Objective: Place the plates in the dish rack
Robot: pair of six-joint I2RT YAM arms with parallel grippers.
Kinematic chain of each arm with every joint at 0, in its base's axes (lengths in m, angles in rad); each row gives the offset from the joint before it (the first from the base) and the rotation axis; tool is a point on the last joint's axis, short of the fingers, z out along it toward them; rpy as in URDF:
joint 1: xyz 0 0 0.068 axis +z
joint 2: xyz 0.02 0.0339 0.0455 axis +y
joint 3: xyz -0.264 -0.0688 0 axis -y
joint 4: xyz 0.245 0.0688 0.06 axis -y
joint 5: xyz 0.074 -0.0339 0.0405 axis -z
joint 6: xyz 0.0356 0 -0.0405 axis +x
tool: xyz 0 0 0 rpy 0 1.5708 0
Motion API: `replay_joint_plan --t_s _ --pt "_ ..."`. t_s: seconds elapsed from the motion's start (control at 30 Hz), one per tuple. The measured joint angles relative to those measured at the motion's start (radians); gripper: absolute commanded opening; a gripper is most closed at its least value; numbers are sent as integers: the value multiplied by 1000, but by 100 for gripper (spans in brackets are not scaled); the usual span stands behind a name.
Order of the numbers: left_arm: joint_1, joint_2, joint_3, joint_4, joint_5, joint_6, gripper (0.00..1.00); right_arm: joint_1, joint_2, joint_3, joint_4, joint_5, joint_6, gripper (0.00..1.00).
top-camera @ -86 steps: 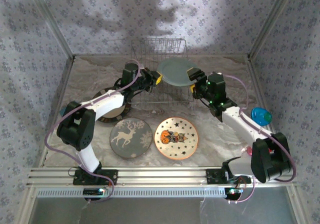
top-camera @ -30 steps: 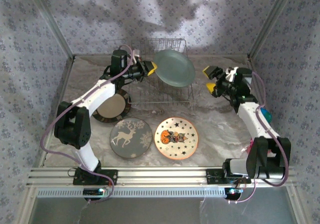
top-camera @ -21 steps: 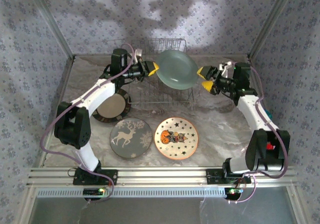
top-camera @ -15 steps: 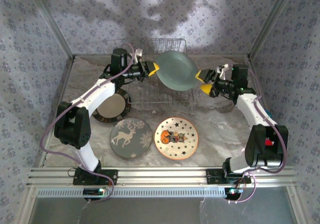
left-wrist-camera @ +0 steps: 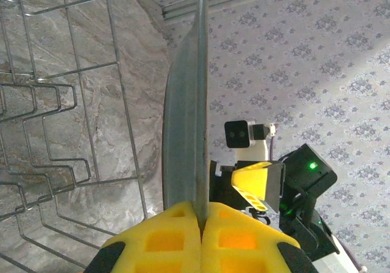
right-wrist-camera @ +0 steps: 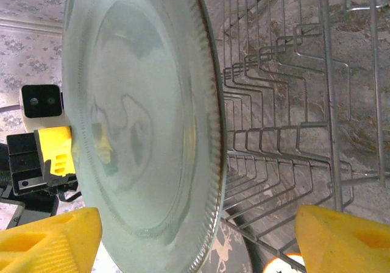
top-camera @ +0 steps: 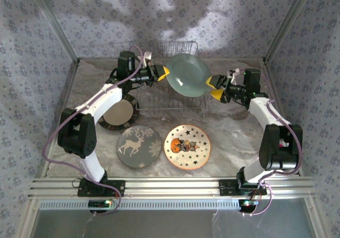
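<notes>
Top external view: the left pincer [top-camera: 163,73] is clamped on the left rim of the pale teal plate [top-camera: 187,74], holding it tilted on edge above the wire dish rack [top-camera: 159,101] at the far edge of the bench [top-camera: 234,132]. The right pincer [top-camera: 214,87] stands wide, its yellow fingers either side of the plate's right rim; I can't tell whether they touch it. The striped plate [top-camera: 118,113] lies flat left of the rack. The reindeer plate [top-camera: 139,146] and star plate [top-camera: 187,145] lie side by side towards the near edge.

Top view: high behind the arm bases [top-camera: 101,187], looking down on the table [top-camera: 234,134]. Wrist views: close, facing each other across the plate [right-wrist-camera: 140,127], beside the rack [left-wrist-camera: 55,133].
</notes>
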Motion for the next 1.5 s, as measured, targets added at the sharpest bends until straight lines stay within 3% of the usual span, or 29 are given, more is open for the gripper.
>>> replay_joint_plan --t_s 0.4,0.87,1.07,1.27,1.3,1.37,1.47,1.5 --pt "-3 0 0 14 0 -3 0 27 65 15 171 -38 83 56" --pt "-14 0 0 28 0 -8 0 28 92 32 237 -46 126 23" --pt "-13 1 0 11 -8 -7 0 18 90 40 254 -68 164 0" --pt "-14 2 0 5 -12 16 1 16 80 46 249 -67 168 0" --pt "-14 2 0 2 -14 20 6 16 77 46 244 -66 169 0" --pt "-16 2 0 -3 -18 32 30 17 69 46 237 -59 168 0" --pt "-22 2 8 -24 -24 55 56 24 41 45 201 -24 157 0" --pt "-23 2 12 -29 -24 71 59 26 31 45 185 -8 153 0"
